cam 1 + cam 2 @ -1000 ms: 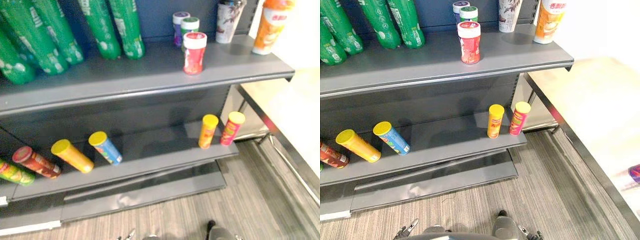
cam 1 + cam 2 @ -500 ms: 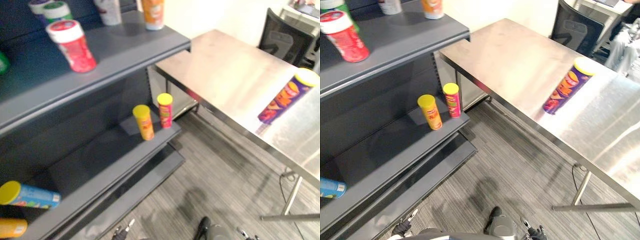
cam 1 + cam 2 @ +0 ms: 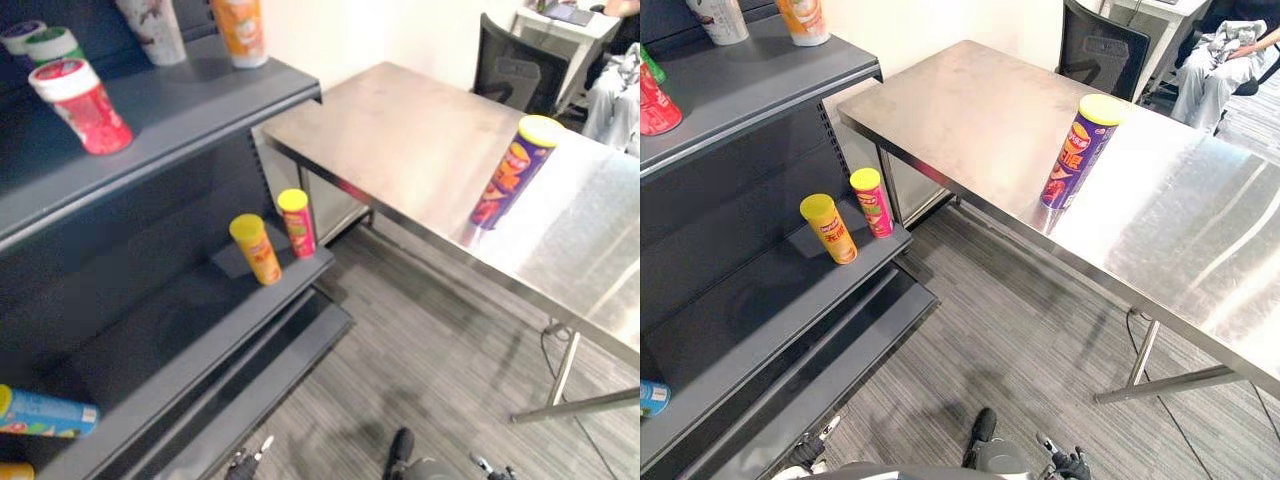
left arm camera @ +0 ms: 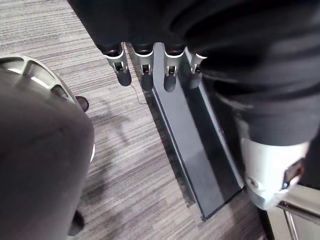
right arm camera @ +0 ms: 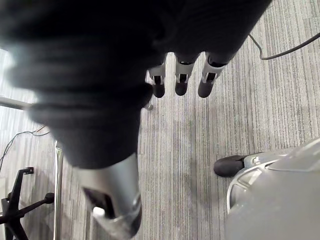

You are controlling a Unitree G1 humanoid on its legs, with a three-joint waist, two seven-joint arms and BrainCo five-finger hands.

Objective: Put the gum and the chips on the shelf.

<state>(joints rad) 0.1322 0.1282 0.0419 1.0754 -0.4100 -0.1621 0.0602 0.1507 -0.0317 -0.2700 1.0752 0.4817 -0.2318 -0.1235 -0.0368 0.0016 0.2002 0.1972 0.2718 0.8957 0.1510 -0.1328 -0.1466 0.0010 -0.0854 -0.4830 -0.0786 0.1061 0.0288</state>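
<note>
left hand [image 4: 146, 75]: we see it hanging low over the floor [image 4: 125, 165], just before the foot of the shelf [image 4: 190, 145]. Its fingers point down, straight and relaxed, and they hold nothing.
right hand [image 5: 181, 85]: it hangs low over the same floor. Its fingers are also loose and straight, with nothing between them.
lower board [image 3: 760, 300]: at the right end of this board of the shelf we see two small cans standing upright. One is a yellow can [image 3: 828, 228], and just beside it, nearer to the end, is a pink can [image 3: 872, 202] with a yellow lid. We see a small gap between them. At the left of the same board a blue can [image 3: 50, 413] stands upright.
steel table [image 3: 970, 110]: it stands to the right of the shelf, with one corner just beside the shelf's right end.
chips can [image 3: 1078, 150]: the purple can with a yellow lid stands upright on the steel table, well apart from the shelf and from both hands.
upper board [image 3: 770, 80]: a red jar [image 3: 82, 105] with a white lid stands near the front edge of this board. Behind it are a green-lidded jar [image 3: 55, 45] and a purple-lidded jar [image 3: 20, 35]. Farther right stand a white cup [image 3: 150, 25] and an orange cup [image 3: 240, 30].
gum: we cannot tell if one of these jars is the gum.
beyond the table: we see a black chair [image 3: 1100, 50] and, farther from the shelf, a seated person [image 3: 1215, 60].
</note>
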